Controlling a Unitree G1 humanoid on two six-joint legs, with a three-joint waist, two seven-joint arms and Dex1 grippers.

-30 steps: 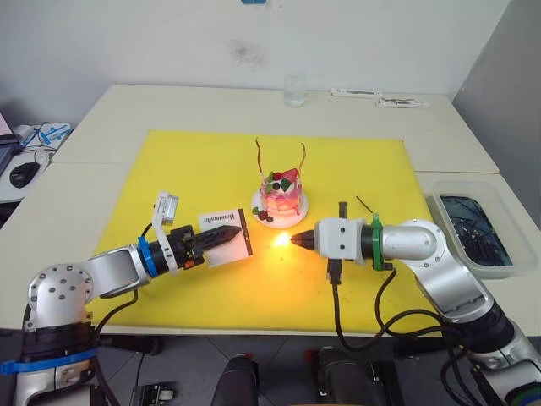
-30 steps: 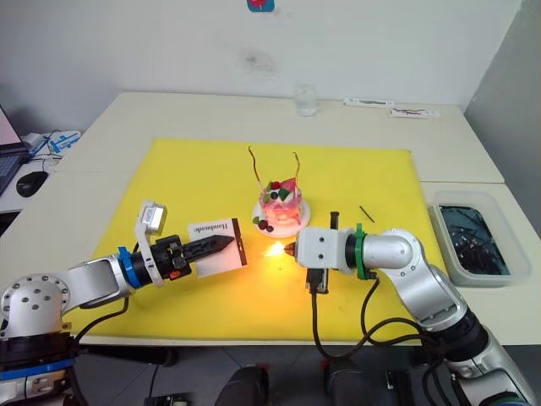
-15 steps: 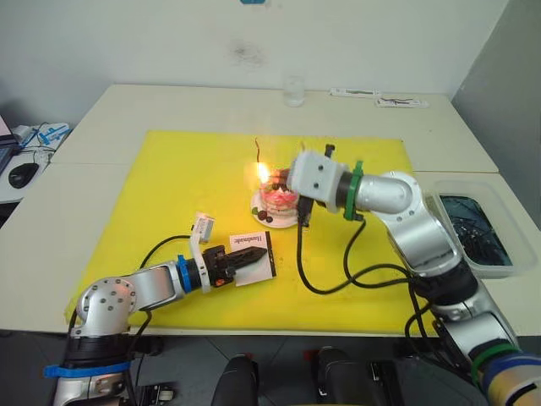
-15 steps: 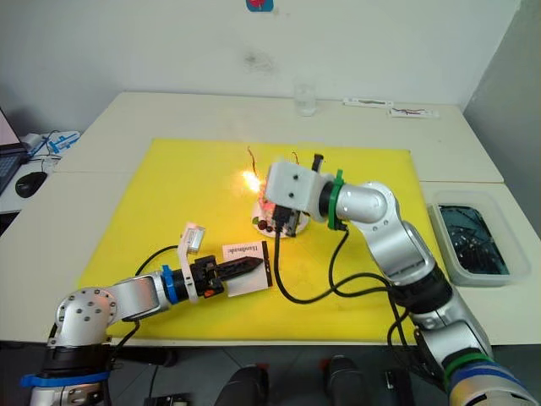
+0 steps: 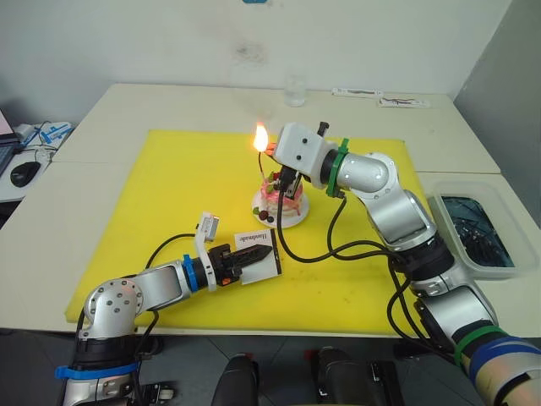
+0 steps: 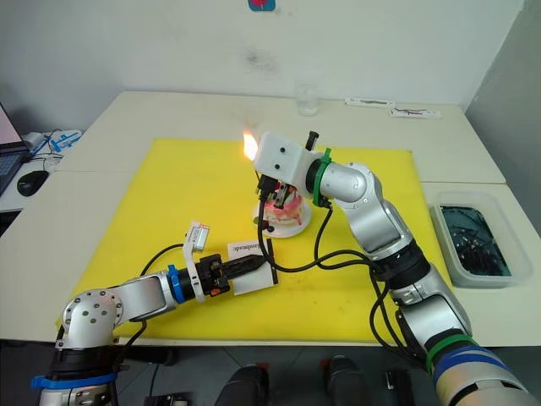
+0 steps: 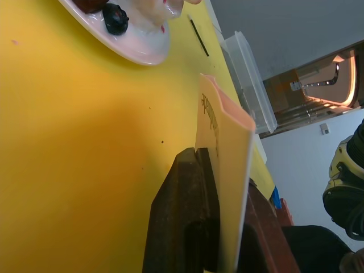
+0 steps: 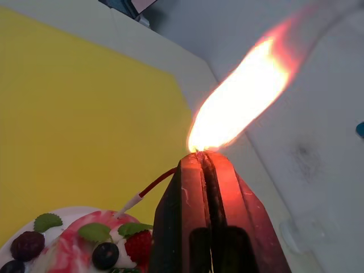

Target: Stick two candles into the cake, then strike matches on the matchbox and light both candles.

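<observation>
Burning match, pinched in closed right gripper (image 5: 269, 150), raised from the mat to the cake's (image 5: 281, 197) 11 o'clock candle (image 8: 147, 188), lighting imminent; left gripper (image 5: 237, 259) clamps matchbox (image 5: 258, 252) at 7 o'clock.

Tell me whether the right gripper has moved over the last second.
Yes. The right gripper, shut on a burning match, has risen from the mat in front of the cake to above the cake's left side, at the candle tips.

Yellow mat (image 5: 186, 182) left of cake (image 5: 281, 196) open (right arm (image 5: 380, 182) blocks the right)
</observation>
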